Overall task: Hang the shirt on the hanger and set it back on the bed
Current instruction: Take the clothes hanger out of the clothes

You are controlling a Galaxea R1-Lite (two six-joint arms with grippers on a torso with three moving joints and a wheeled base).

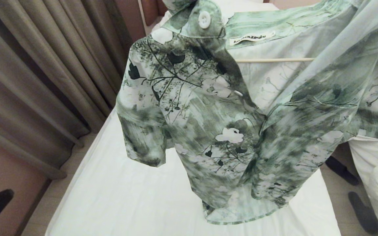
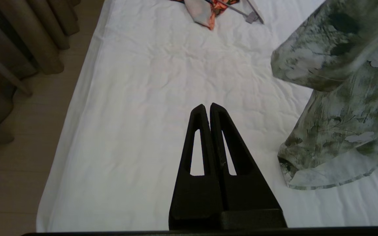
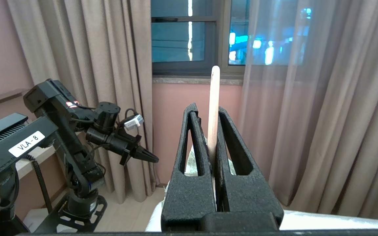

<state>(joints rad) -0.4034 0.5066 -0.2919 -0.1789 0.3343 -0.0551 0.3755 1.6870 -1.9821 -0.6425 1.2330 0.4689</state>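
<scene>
Curtained bedroom, with the bed [image 1: 110,183] under a smooth white sheet. Above it hangs the shirt [image 1: 221,124], draped on the hanger [image 1: 274,60], hem just over the sheet. Judged light, limp and prone to slide off the thin, stiff rod; the hook is the sensible hold. Right gripper [image 3: 208,109]: jaws clamped on the hanger's cream hook, raised before the window. Left gripper [image 2: 206,106]: jaws together, empty, over bare sheet beside the shirt.

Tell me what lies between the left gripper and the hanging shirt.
Only bare white sheet of the bed: in the left wrist view the left gripper is apart from the shirt.
</scene>
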